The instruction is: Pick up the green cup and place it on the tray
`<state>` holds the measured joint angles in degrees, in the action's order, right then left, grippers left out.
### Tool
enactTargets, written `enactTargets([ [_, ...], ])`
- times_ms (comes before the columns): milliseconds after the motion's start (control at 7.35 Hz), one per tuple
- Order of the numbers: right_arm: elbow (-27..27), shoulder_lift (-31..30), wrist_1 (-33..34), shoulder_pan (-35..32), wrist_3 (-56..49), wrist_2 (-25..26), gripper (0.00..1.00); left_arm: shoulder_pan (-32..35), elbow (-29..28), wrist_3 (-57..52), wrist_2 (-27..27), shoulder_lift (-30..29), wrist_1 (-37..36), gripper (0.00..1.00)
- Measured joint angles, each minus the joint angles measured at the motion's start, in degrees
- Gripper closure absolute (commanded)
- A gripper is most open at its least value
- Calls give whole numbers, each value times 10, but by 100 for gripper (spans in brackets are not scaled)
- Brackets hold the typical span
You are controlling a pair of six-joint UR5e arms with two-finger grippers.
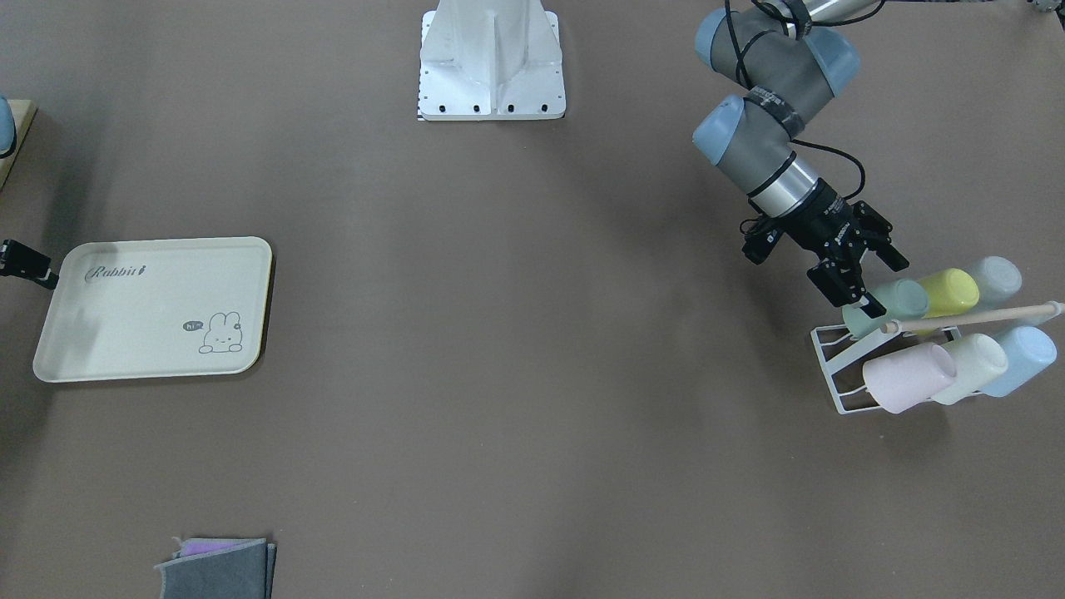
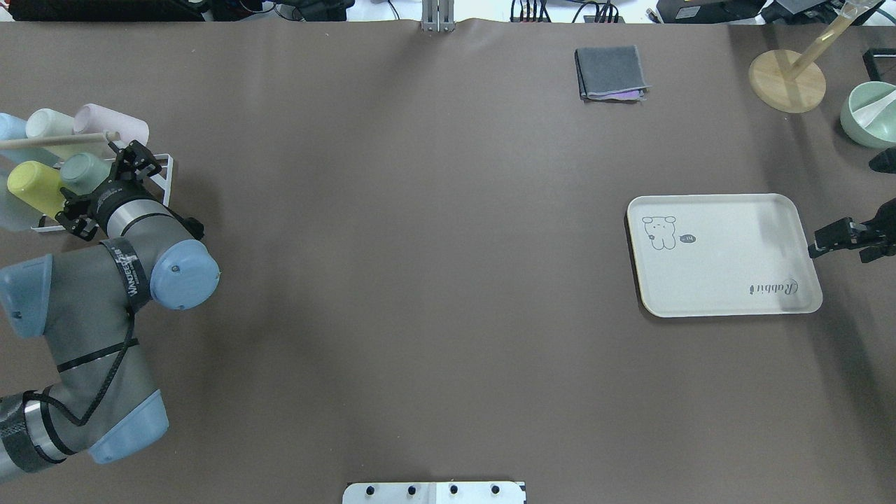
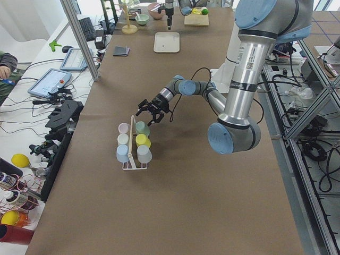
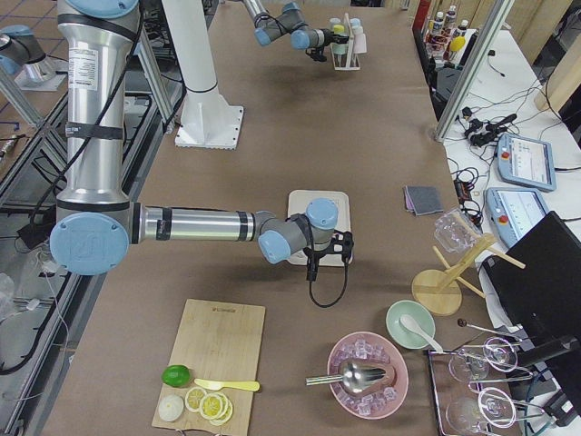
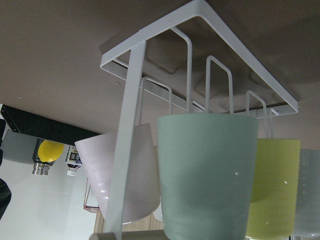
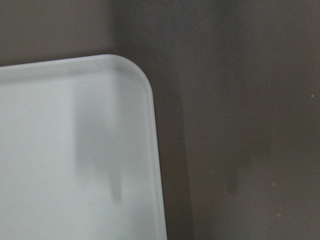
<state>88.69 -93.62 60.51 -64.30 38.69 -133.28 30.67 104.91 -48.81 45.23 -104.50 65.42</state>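
Note:
The green cup (image 1: 894, 299) lies tilted on a white wire rack (image 1: 832, 366) at the table's end, next to a yellow cup (image 1: 948, 291). It is large in the left wrist view (image 5: 207, 175), side toward the camera. My left gripper (image 1: 884, 285) is open, its jaws on either side of the cup's base end, and it also shows in the overhead view (image 2: 129, 157). The cream tray (image 1: 125, 333) with the rabbit drawing lies bare at the other end of the table. My right gripper (image 2: 815, 246) hovers at the tray's (image 2: 728, 280) short edge. It is open.
The rack also holds pink (image 1: 907, 378), cream-green (image 1: 969, 366), light blue (image 1: 1019, 358) and pale grey (image 1: 994, 279) cups under a wooden dowel (image 1: 973, 316). A folded grey cloth (image 2: 609, 72), a wooden stand (image 2: 787, 80) and a green bowl (image 2: 871, 112) sit on the table's far side.

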Motion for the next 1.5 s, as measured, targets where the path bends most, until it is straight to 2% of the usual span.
enactTargets([
  [136, -10, 10, 0, 7, -3, -2, 0, -3, -9, 1, -1, 2, 9, 2],
  [272, -19, 16, -1, 14, -4, -2, 7, -5, -25, 0, -2, 3, 29, 2],
  [408, -23, 18, -1, 20, -6, -1, 23, -7, -41, 0, -3, 3, 46, 2],
  [545, -25, 19, -2, 22, -6, -1, 28, -9, -52, 0, -3, 2, 54, 2],
  [817, -32, 20, -3, 23, -8, -1, 32, -11, -62, 1, -4, 1, 60, 2],
  [953, -37, 20, -3, 23, -12, -1, 42, -13, -71, 1, -4, -1, 66, 2],
  [1089, -41, 20, -3, 23, -16, -1, 59, -14, -82, 0, -6, -2, 77, 2],
  [1225, -42, 20, -3, 23, -17, -1, 87, -15, -91, 0, -10, -3, 83, 2],
  [1361, -43, 19, -3, 23, -21, -2, 99, -16, -97, 0, -12, -4, 86, 2],
  [1497, -43, 17, -3, 23, -31, -3, 100, -16, -102, 0, -14, -5, 87, 3],
])
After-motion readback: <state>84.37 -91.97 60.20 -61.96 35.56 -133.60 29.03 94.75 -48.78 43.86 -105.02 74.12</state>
